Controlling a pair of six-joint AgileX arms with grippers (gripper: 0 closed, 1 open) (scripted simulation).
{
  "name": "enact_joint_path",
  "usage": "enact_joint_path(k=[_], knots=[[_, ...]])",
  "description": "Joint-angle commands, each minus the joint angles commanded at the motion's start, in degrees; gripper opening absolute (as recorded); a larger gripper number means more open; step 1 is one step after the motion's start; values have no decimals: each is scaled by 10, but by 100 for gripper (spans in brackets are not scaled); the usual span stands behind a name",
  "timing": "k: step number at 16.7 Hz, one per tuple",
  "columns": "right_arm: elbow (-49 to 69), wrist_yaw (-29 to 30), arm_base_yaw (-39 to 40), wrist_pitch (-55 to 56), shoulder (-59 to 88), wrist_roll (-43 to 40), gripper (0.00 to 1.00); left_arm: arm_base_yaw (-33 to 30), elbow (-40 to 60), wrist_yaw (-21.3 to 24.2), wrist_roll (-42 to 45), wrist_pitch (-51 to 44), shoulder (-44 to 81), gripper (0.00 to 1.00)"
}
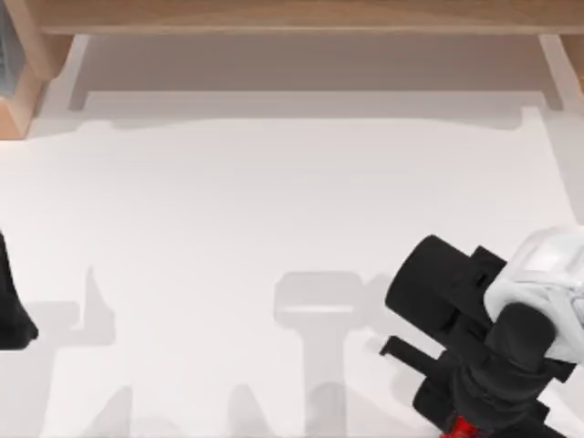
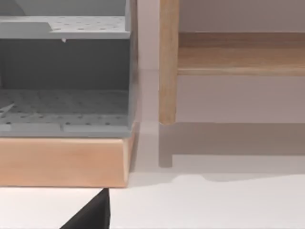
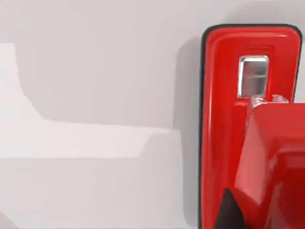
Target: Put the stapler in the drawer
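White table (image 1: pixel 274 210) backed by a wooden frame: the right pincer (image 1: pixel 474 415), jaw state indiscernible, hangs at the near right edge over the glossy red stapler (image 3: pixel 224 119) lying flat, judged rigid, light and slippery, best gripped across its long sides; left arm parked far left.

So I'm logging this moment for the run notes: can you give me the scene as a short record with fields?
task: put the stapler in the drawer
stapler: red, lying on the white table at the near right edge of the top view, under the right arm
right tool: down over the stapler; a dark fingertip sits against its red body
left tool: parked at the table's left edge
drawer unit: wooden base with grey perforated shelves, at the far left corner
stage: stapler not yet in the drawer
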Motion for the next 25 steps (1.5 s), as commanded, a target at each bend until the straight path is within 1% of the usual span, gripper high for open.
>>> enact_joint_path(k=[3, 6, 13, 19, 25], knots=[[1, 1, 0, 1, 0, 0, 0, 0, 0, 0, 0, 0, 0, 100], [39, 17, -7, 0, -27, -12, 0, 0, 0, 0, 0, 0, 0, 100], [203, 90, -69, -31, -41, -90, 0, 0, 0, 0, 0, 0, 0, 100], [372, 160, -169, -83, 3, -209, 0, 0, 0, 0, 0, 0, 0, 100], [532, 202, -305, -143, 76, -378, 0, 0, 0, 0, 0, 0, 0, 100]])
